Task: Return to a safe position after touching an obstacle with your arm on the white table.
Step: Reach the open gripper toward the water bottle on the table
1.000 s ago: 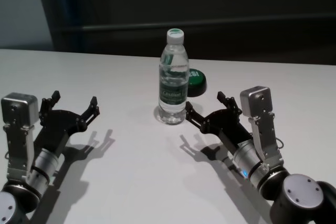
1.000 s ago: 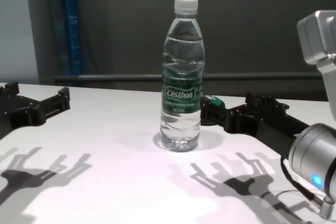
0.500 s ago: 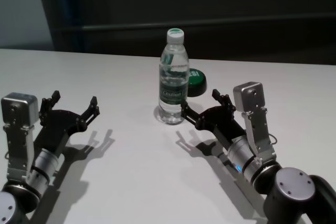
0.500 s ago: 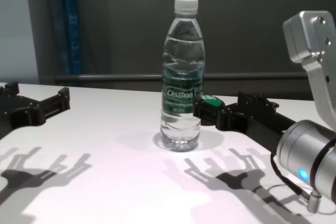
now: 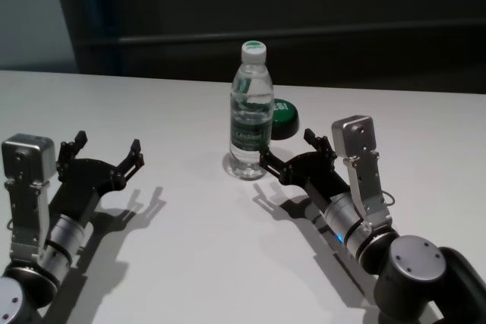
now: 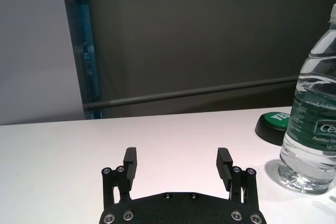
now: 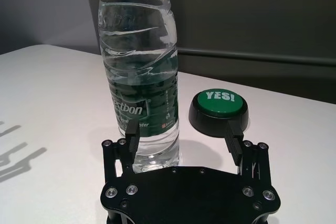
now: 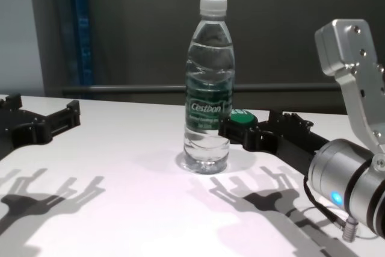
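Observation:
The obstacle, a clear water bottle (image 5: 250, 115) with a white cap and green label, stands upright on the white table (image 5: 190, 256). It also shows in the chest view (image 8: 208, 88), right wrist view (image 7: 139, 66) and left wrist view (image 6: 312, 119). My right gripper (image 5: 288, 149) is open and empty, low over the table just right of the bottle's base. One fingertip (image 7: 131, 129) sits right at the bottle's lower side; I cannot tell if it touches. My left gripper (image 5: 108, 143) is open and empty, well left of the bottle.
A low black puck with a green "YES!" top (image 5: 285, 115) sits just behind and right of the bottle, ahead of my right gripper (image 7: 182, 132). A dark wall with a rail runs behind the table's far edge. Bare table lies between both arms.
My right arm has moved forward and to the left, bringing its open gripper up to the bottle's base. The bottle, the puck and my left arm have not moved.

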